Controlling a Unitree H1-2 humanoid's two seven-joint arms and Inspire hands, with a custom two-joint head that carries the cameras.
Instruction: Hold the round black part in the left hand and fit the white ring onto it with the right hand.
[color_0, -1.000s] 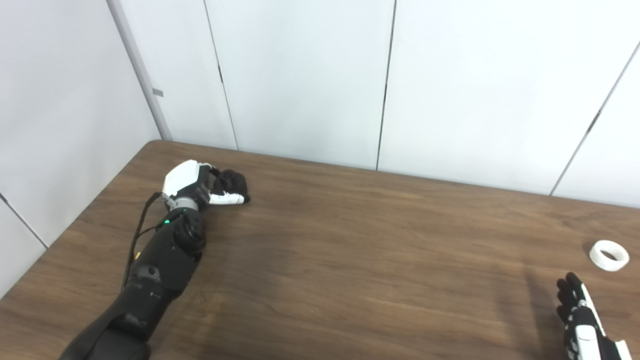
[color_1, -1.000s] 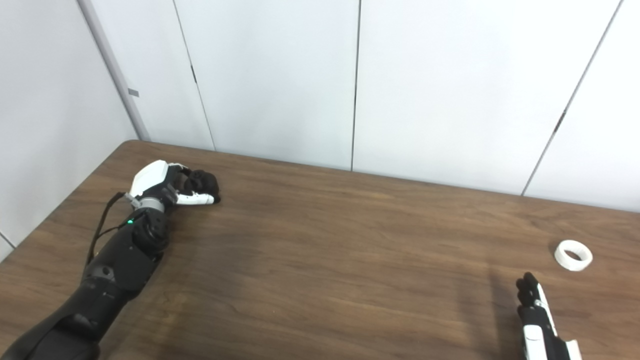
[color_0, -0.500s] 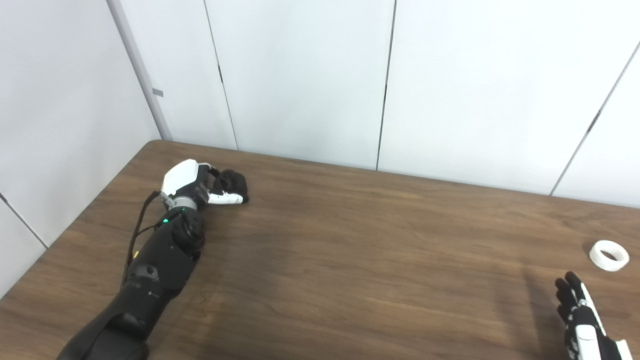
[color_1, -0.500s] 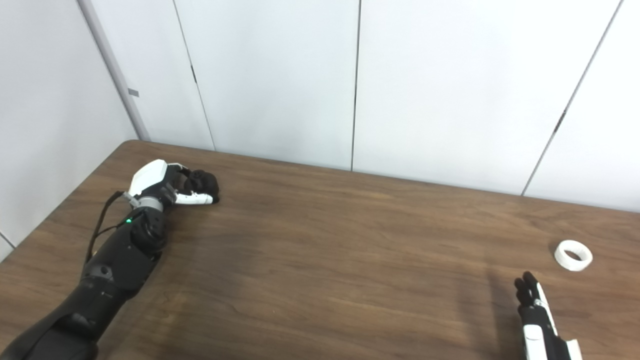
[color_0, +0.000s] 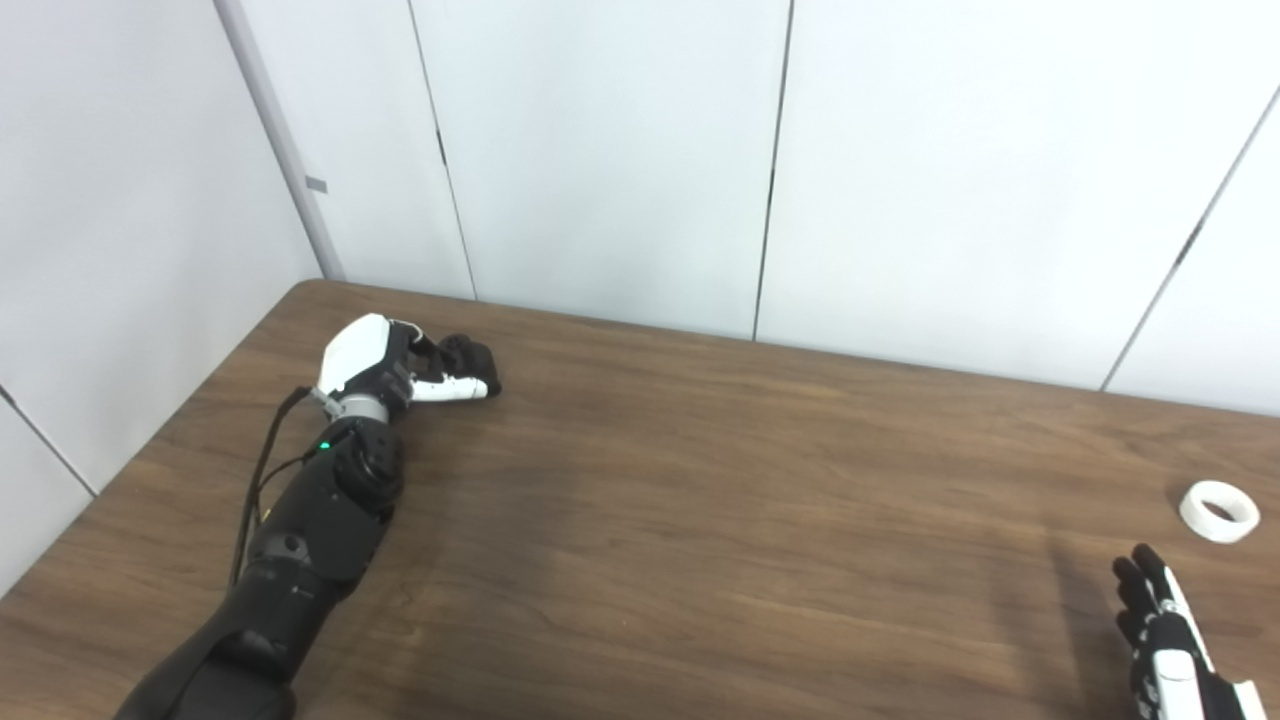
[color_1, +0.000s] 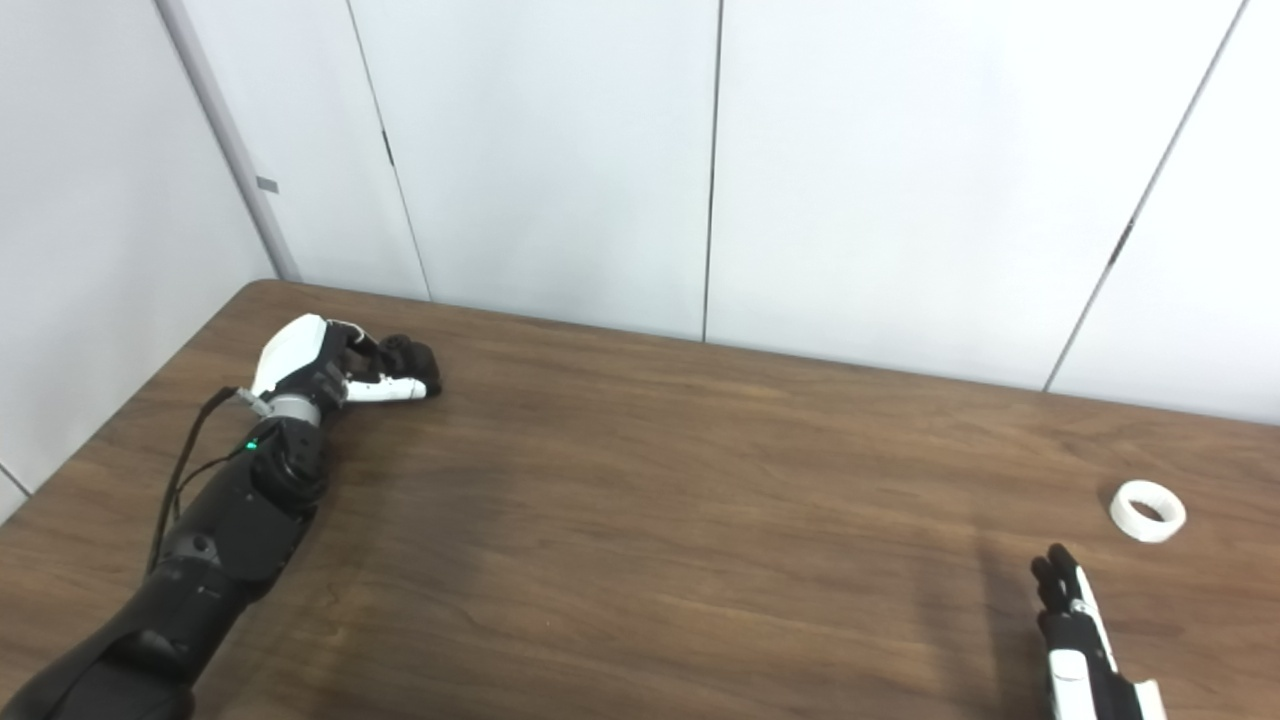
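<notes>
Across the table: a brown wood-grain table set into a corner of plain white wall panels; one robot arm enters from each lower corner.
Left hand: the left hand sits at the far left of the table, fingers curled round something dark. That is probably the round black part, but it blends with the black fingers and its outline cannot be made out.
Right hand: the right hand shows only partly at the lower right edge, fingers straight, pointing away from the robot, holding nothing.
White ring: the white ring lies flat on the table, hole facing up, untouched.
Key relation: the ring lies just beyond the right hand's fingertips and a little to the right, near but apart. The right hand is much the nearer; the left hand is well apart, across the table.
Axis: the ring is round, so no long axis; its flat lie suggests a grasp from above by the rim.
Step, as a judgement: the ring is not yet picked up.
Writing: no brand, label or readable text; a small green light shows on the left forearm.
</notes>
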